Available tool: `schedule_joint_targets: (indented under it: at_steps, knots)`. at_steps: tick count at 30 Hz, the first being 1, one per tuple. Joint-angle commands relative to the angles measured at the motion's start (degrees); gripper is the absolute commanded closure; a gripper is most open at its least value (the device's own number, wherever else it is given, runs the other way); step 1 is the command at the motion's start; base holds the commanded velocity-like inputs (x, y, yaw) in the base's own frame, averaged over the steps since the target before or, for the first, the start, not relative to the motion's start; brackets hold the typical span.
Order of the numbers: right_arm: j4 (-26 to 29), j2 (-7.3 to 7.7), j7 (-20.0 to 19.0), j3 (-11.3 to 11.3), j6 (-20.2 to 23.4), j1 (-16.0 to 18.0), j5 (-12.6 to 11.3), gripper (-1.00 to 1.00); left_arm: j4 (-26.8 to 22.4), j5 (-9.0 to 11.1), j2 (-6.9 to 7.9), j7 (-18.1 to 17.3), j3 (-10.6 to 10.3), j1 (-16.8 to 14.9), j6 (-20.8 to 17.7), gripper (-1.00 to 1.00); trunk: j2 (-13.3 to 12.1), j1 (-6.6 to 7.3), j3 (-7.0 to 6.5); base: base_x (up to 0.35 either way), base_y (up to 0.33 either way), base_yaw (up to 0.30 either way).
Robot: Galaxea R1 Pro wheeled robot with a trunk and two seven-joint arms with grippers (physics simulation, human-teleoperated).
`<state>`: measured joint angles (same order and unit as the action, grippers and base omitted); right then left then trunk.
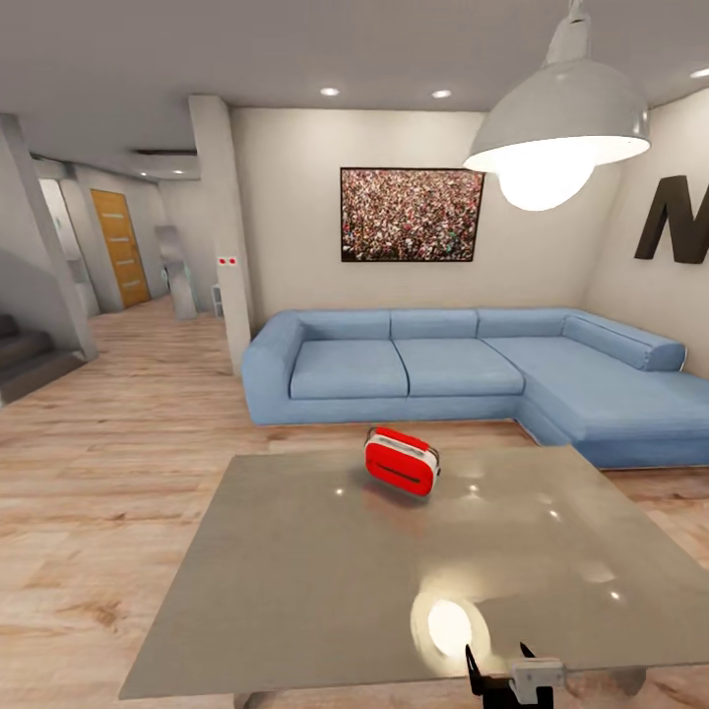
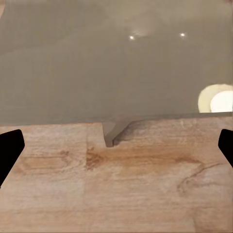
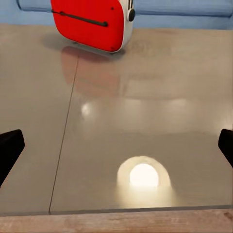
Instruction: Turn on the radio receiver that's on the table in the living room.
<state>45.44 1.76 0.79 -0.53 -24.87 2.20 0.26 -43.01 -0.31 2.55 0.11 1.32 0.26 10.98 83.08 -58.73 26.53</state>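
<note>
The red radio receiver (image 1: 401, 461) with white end panels and a dark slot stands tilted near the far middle of the glossy grey table (image 1: 295, 581). In the right wrist view the radio receiver (image 3: 92, 24) lies well ahead across the table top (image 3: 145, 111). My right gripper (image 1: 497, 658) hovers open over the table's near edge, far short of the radio, with its black fingers (image 3: 9, 148) spread wide and nothing between them. My left gripper (image 2: 116, 150) is open too, above the wood floor (image 2: 121, 194) just before the table's near edge (image 2: 58, 97).
A blue corner sofa (image 1: 463, 369) runs behind and to the right of the table. A big grey dome lamp (image 1: 561, 128) hangs above at the right; its glare shows on the table. A crowd picture (image 1: 412, 214) hangs on the white wall. Stairs (image 1: 25, 354) rise at far left.
</note>
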Motion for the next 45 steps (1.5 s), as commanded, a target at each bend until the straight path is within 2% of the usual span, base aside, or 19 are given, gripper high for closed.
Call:
schedule_joint_targets:
  at_steps: [1,24,40,45]
  knots:
    - [0.0,0.00,0.0,0.0,0.0,0.0,0.0,-1.00,0.0,0.0,0.00,0.0,0.0,0.0,0.0,-1.00,0.0,0.00,0.00,0.330,0.000,0.000]
    - [0.0,-0.03,0.0,0.0,0.1,0.0,0.0,-1.00,-0.1,0.0,0.00,0.1,0.0,0.0,0.0,-1.00,0.0,0.00,0.00,0.331,-0.004,0.000]
    - [0.0,-0.08,0.0,-0.1,0.2,0.0,0.0,-1.00,-0.1,0.0,0.00,0.1,0.0,0.0,0.0,-1.00,0.0,0.00,0.00,0.266,-0.191,0.000]
    - [0.0,-0.09,0.1,-0.1,0.2,0.0,0.0,-1.00,-0.2,0.0,0.00,0.1,0.0,0.0,0.0,-1.00,0.0,0.00,0.00,0.092,-0.078,0.000]
